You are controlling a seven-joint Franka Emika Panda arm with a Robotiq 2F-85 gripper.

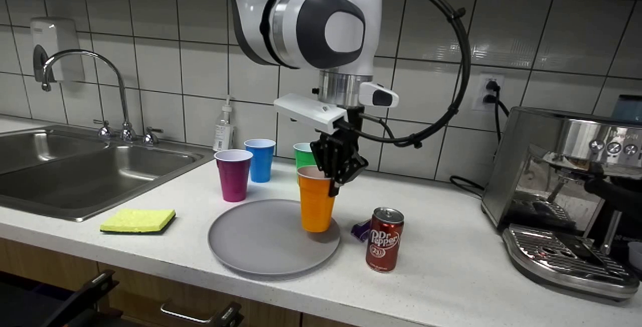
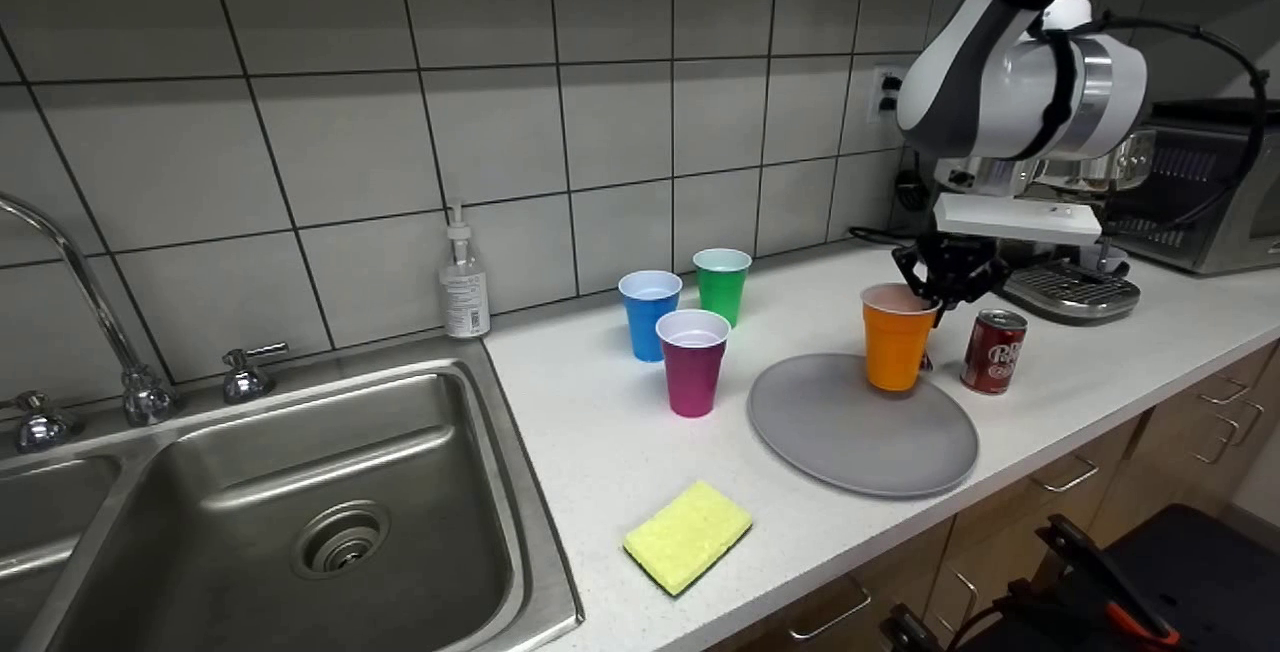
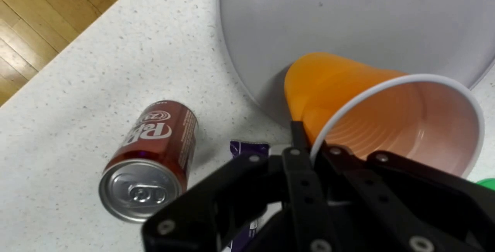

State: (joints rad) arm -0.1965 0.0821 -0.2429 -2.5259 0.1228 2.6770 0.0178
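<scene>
In an exterior view the gripper (image 1: pixel 332 185) pinches an orange cup (image 1: pixel 316 206) over the right part of a gray plate (image 1: pixel 251 247) — a Dr Pepper can (image 1: pixel 384 239) stands to the plate's right, a yellow sponge (image 1: pixel 138 220) lies left, and a magenta cup (image 1: pixel 234 177), blue cup (image 1: pixel 261 163) and green cup (image 1: pixel 304 157) stand behind

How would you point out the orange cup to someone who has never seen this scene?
On the white countertop beside the sink lies a round gray plate. Over its side nearest the Dr Pepper can, the black gripper pinches the wall of the orange cup. Unlike the magenta cup, blue cup and green cup, it alone is orange and gripped.
</scene>
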